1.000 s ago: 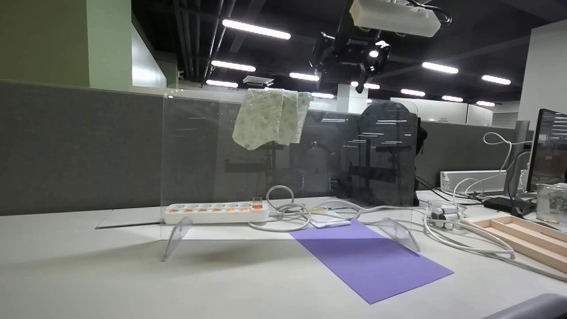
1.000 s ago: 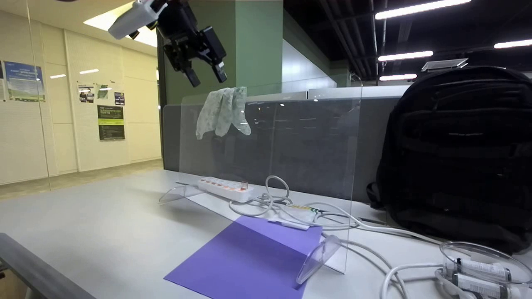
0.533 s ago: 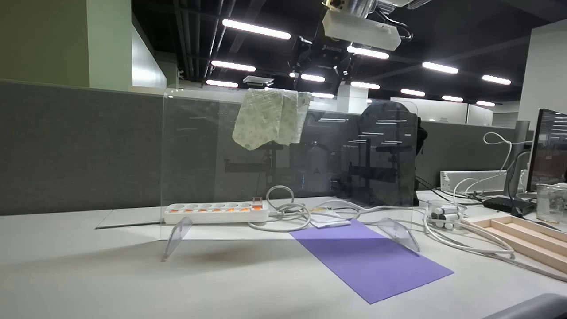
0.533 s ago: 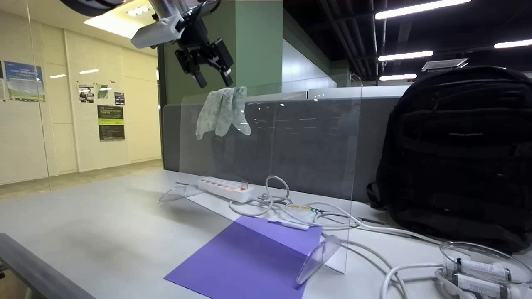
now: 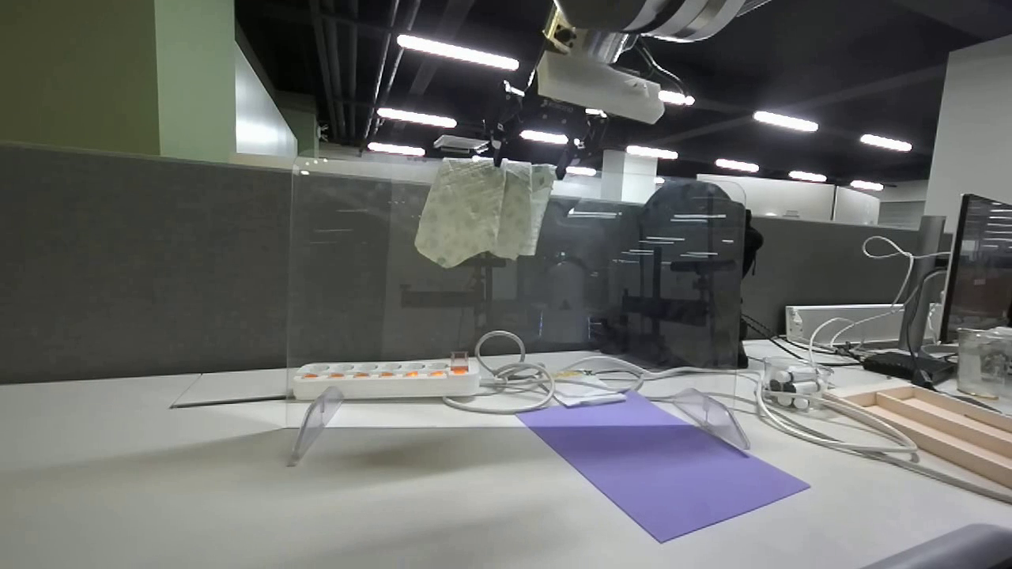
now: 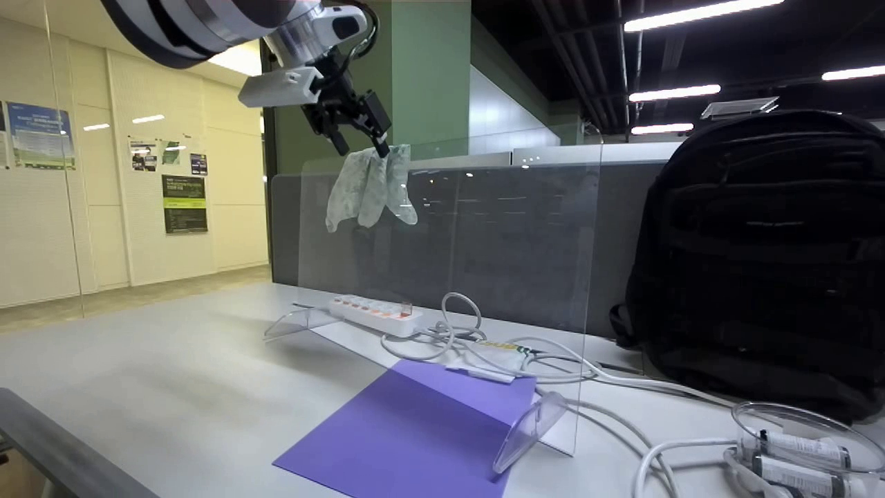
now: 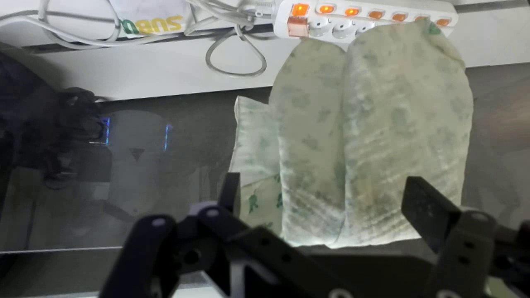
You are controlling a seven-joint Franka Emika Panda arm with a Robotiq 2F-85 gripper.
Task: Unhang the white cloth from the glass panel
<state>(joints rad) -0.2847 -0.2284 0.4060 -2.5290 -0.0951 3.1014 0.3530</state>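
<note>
While poised at the top edge of the glass panel (image 5: 514, 304) with the gripper (image 6: 364, 152) spread wide and holding nothing, probably set to pinch the white cloth (image 5: 482, 212), draped there and apparently kept up by weight alone.

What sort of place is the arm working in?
Probably an office: a grey partition runs behind the white desk, a monitor shows in an exterior view, and strip lights run overhead.
</note>
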